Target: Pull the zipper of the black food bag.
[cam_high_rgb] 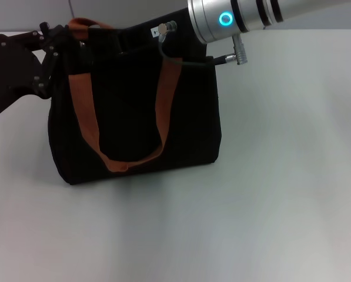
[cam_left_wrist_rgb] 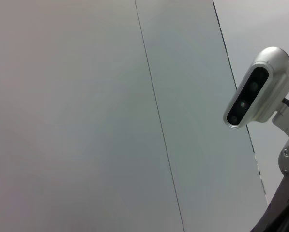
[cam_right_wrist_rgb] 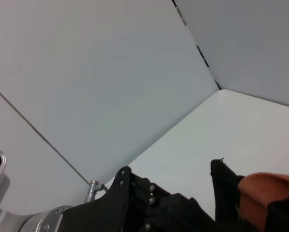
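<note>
From the head view, the black food bag (cam_high_rgb: 137, 106) stood upright on the bench (cam_high_rgb: 269, 194), toward its far left corner, with one rust-orange handle (cam_high_rgb: 128, 161) hanging down the near face. The left end effector (cam_high_rgb: 49, 59) was at the bag's top left corner, against the fabric beside the strap; whether it was clenched on anything could not be told. The right arm (cam_high_rgb: 246, 17) reached over the far edge of the bag's top, its end effector across the bag's top near the left corner; its state could not be told either. The zipper was not visible from here.

The left wrist view showed only a pale wall and a silver camera housing (cam_left_wrist_rgb: 258, 89), nothing of the bag.

The right wrist view showed the other arm's black end effector (cam_right_wrist_rgb: 134, 198) near a corner of the bag, and a bit of orange strap (cam_right_wrist_rgb: 265, 193), with the far bench edge behind.

As a judgement, the main risk was that pulling the tab would drag or tip the soft bag if the left side did not hold it firmly. A strap could also be caught instead of the small tab.
</note>
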Tool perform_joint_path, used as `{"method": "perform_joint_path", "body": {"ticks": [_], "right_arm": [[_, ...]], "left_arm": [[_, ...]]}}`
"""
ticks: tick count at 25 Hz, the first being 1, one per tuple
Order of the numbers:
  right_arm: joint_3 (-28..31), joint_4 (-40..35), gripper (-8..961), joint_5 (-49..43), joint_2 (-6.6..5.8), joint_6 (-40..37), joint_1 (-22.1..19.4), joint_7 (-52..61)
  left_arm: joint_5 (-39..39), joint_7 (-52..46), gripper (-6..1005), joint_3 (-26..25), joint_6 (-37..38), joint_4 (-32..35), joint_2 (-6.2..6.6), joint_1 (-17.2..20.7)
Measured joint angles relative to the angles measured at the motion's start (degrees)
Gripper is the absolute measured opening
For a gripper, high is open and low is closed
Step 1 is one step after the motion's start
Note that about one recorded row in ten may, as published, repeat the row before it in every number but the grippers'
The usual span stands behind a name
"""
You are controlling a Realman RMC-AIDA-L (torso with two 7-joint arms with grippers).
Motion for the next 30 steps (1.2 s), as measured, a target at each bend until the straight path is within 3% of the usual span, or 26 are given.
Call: {"method": "perform_joint_path", "body": {"ticks": [21, 30], "right_arm": [[0.7, -2.8, 346, -3.1, -1.01, -2.4, 1.3, 7.4], [0.7, -2.7, 347, -6.3, -0.78, -1.8, 2.7, 9.2]], "left_arm": [[-0.6, -3.3, 95, -0.1, -1.9, 0.2, 0.26, 0.1], [-0.6, -4.6, 99, 0.1, -2.1, 0.4, 0.39, 0.1]]}}
